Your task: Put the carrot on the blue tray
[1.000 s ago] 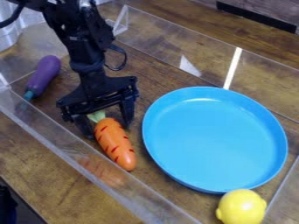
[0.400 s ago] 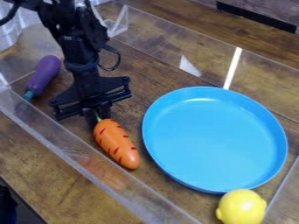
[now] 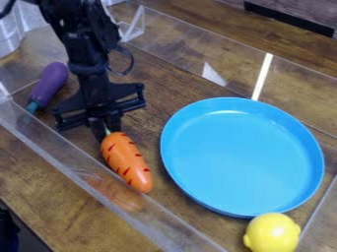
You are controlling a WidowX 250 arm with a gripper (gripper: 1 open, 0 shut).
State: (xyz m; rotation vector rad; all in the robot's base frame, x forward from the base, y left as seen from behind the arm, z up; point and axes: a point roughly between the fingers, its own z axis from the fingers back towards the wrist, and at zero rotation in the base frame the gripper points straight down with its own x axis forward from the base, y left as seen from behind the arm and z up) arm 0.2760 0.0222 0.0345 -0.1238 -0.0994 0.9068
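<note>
The black robot gripper [image 3: 102,125] points down over the wooden bench [image 3: 39,212], inside a clear plastic box [image 3: 59,153] with low walls. One second ago its fingers stood wide apart on both sides of the green leafy top of the small orange toy carrot [image 3: 128,162]. Now the fingers are pressed together at this top end, and the green leaves are hidden between them, so the gripper has the carrot by its leafy top. The gripper also stands a little more to the left and a little higher in the picture than before.

The carrot has followed it. Its upper end is now more to the left and it lies a little more slanted, with the pointed end toward the front wall of the box. I cannot tell if this lower end rests on the bench or is already free.

The carrot is just beside the left rim of the large round blue plastic tray [image 3: 243,157], not on it. The purple toy eggplant [image 3: 49,84] at the left and the yellow toy lemon [image 3: 271,233] at the front right are where they were.
</note>
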